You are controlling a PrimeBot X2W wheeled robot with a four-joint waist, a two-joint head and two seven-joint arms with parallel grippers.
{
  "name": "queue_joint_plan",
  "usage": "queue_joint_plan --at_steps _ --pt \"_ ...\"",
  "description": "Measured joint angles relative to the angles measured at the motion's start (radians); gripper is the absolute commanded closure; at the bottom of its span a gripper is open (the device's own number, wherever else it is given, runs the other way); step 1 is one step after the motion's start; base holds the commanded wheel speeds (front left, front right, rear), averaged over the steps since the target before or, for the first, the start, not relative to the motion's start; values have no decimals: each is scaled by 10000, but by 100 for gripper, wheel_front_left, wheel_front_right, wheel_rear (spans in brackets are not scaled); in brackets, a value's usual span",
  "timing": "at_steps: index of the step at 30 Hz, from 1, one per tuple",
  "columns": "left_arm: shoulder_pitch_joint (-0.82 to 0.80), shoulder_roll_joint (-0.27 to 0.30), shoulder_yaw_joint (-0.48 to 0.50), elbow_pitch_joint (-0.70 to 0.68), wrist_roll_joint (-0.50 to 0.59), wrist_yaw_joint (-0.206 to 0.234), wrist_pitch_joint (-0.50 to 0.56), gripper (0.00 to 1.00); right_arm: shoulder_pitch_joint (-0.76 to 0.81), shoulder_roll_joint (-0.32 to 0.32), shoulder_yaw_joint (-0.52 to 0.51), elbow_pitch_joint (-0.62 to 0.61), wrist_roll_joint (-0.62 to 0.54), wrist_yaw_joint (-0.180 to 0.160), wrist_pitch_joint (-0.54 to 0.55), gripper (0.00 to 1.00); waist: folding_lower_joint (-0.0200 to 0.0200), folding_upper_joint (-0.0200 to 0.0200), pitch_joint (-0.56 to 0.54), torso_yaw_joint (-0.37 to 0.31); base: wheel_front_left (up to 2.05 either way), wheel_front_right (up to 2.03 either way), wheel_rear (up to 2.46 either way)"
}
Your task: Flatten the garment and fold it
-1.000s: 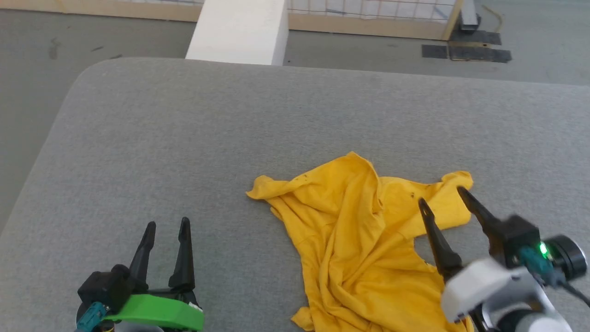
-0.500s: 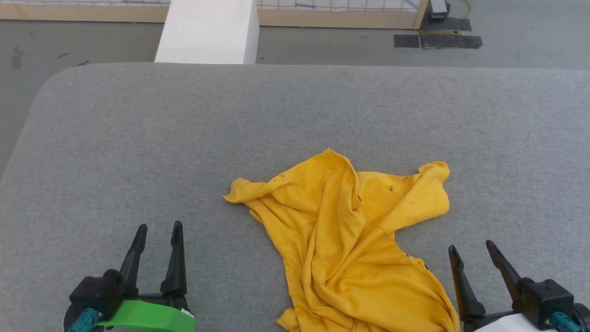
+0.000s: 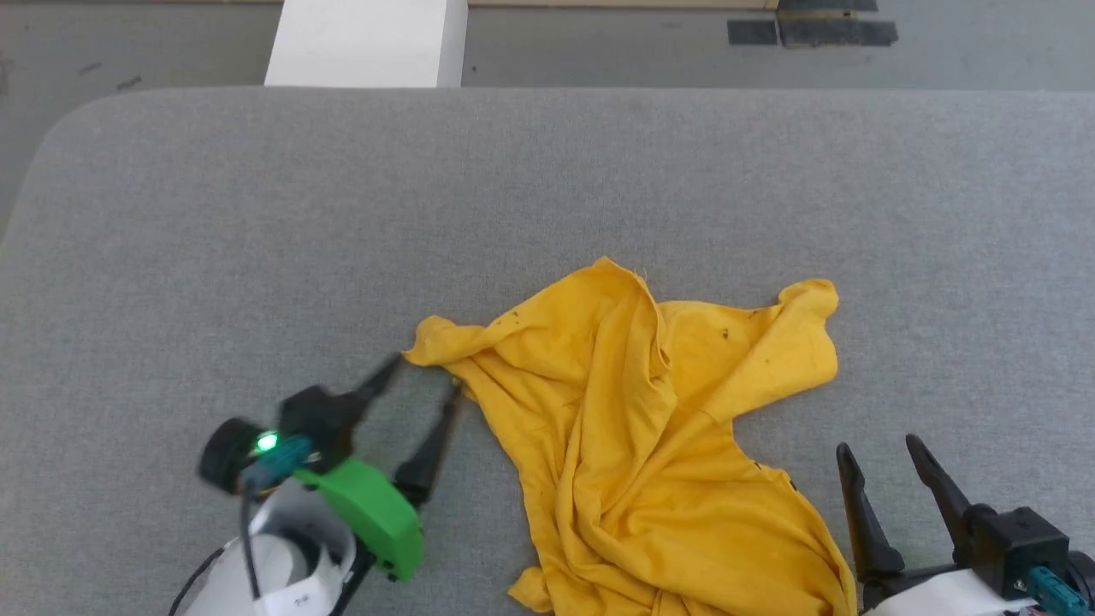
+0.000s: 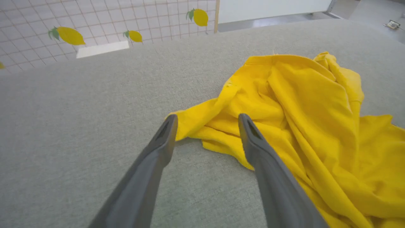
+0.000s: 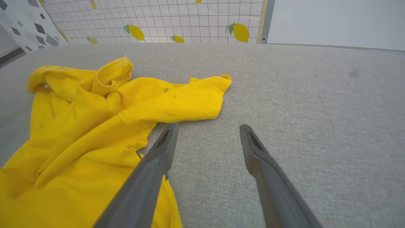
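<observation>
Beyond the garment (image 4: 300, 104), wrist views show lemon-printed tiles (image 4: 95, 19); head view, floor (image 3: 599, 47).

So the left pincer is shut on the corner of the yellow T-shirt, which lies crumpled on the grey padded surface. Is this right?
Not quite. The left pincer is open, not shut: its two fingers stand well apart at the corner of the yellow T-shirt, which lies crumpled on the grey padded surface. The left wrist view shows this most clearly.
</observation>
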Motion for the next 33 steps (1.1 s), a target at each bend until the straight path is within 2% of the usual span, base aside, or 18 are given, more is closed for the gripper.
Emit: queue_joint_plan --at_steps 4,11,20,21,22,29,33 --pt "-711 357 -888 107 -840 -33 1164 0 -207 2 77 52 2 0 -6 0 0 0 306 -31 0 0 0" --pt "-1087 236 -1135 894 -1363 29 2224 0 -293 2 36 192 19 0 -105 0 0 0 768 -185 0 0 0" --pt "-1683 -263 -1179 1697 -1379 468 2385 0 -463 2 29 368 75 0 -222 0 0 0 924 -302 0 0 0" --pt "-1727 -341 -1189 1825 -1381 468 2324 73 -480 2 31 387 77 0 -222 0 0 0 922 -305 0 0 0" --pt "-1763 -389 -1206 1942 -1381 468 2266 100 -493 2 31 403 77 0 -224 0 0 0 915 -310 0 0 0" --pt "-1817 -545 -920 2399 -1967 441 1850 100 -527 0 -88 462 71 0 -221 0 0 0 701 -192 0 0 0" --pt "-1333 -184 -178 2121 -2614 495 1708 100 -524 4 -102 458 56 0 -157 0 0 0 464 -62 0 0 0"
